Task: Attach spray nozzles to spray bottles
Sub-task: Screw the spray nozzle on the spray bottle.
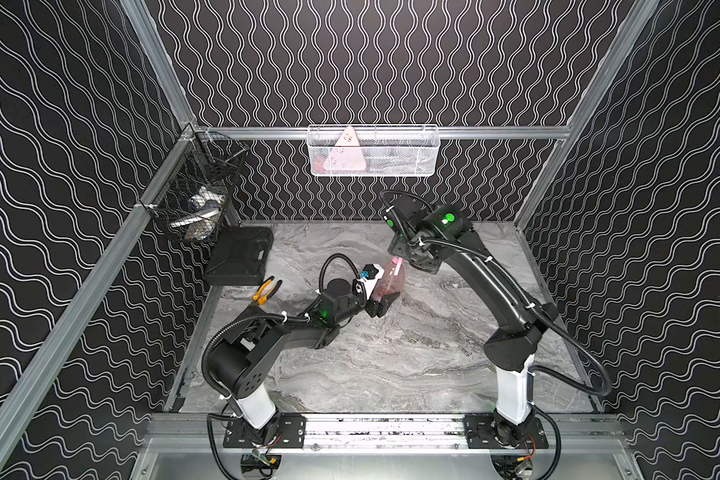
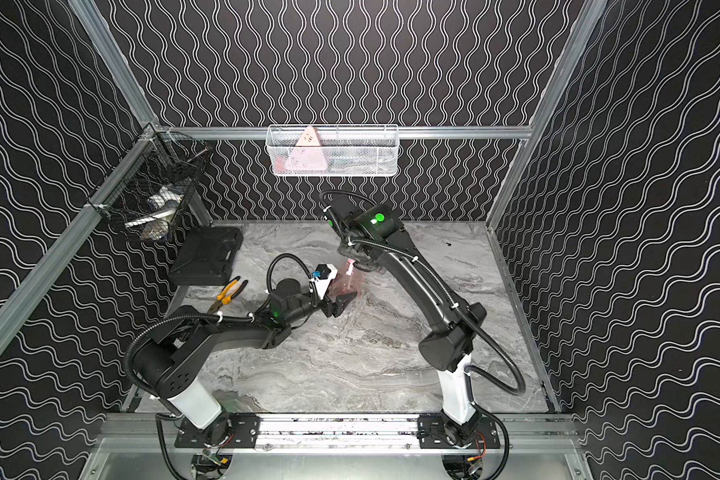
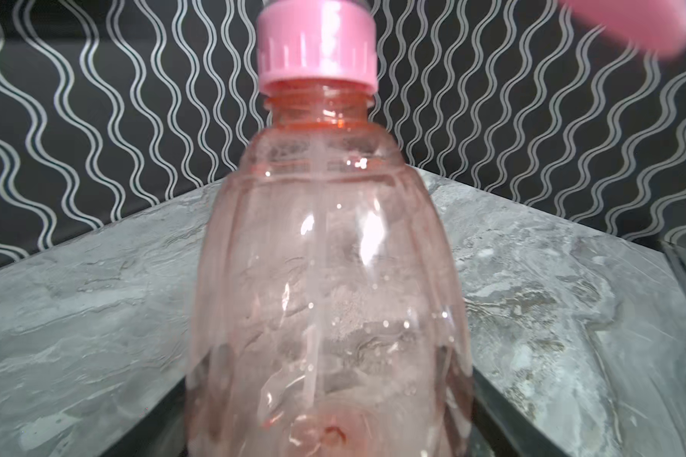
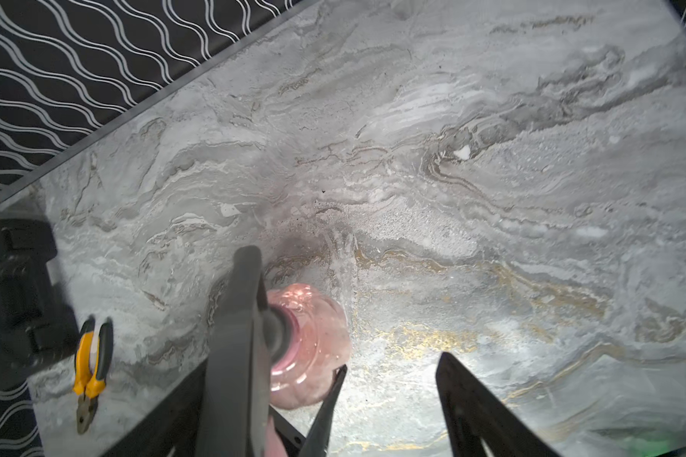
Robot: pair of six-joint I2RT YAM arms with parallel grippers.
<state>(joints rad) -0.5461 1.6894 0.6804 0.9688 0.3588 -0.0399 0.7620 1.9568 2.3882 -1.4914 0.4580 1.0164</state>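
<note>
The translucent pink spray bottle (image 3: 325, 277) is held upright above the marble table (image 1: 412, 353), and my left gripper (image 3: 333, 435) is shut on its wide base. The spray nozzle sits on top: its pink collar (image 3: 317, 43) is over the neck, with threads showing below it, and the clear dip tube (image 3: 317, 237) runs down inside. In both top views the bottle (image 1: 385, 284) (image 2: 345, 286) is above mid-table with the nozzle (image 1: 396, 266) (image 2: 350, 266) on it. My right gripper (image 4: 333, 368) hovers over the nozzle's grey body (image 4: 234, 336), its jaws spread wide.
Yellow-handled pliers (image 1: 267, 291) and a black case (image 1: 240, 255) lie at the back left. A black wire basket (image 1: 196, 195) hangs on the left rail. A white mesh basket (image 1: 373, 151) on the back wall holds a pale pink triangular card.
</note>
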